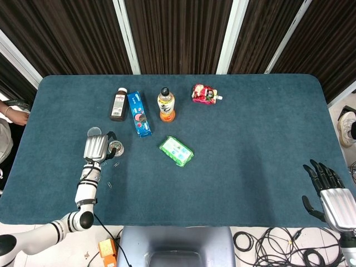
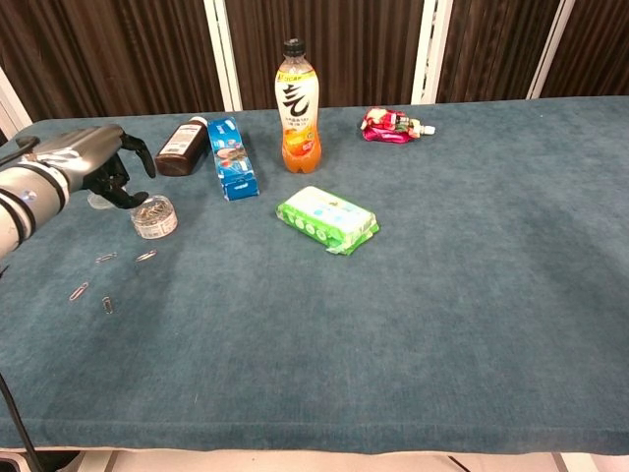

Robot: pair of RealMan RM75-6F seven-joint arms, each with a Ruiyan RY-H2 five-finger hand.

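You're driving two white, ring-jointed arms with black bands, each ending in a silver-backed hand with black fingers: the left hand point(image 1: 95, 147) trails a thin black cable, the right hand point(image 1: 331, 196) shows glossy segmented fingers.

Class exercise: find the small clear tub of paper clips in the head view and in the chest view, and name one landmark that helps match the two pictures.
Head view: tub of paper clips, left of centre, beside the left hand.
Chest view: same tub at far left, just below that hand.
Shared landmark: the green packet, to the tub's right in both.

Orange drink bottle point(image 2: 298, 103), green wipes pack point(image 2: 327, 219), blue box point(image 2: 233, 158).
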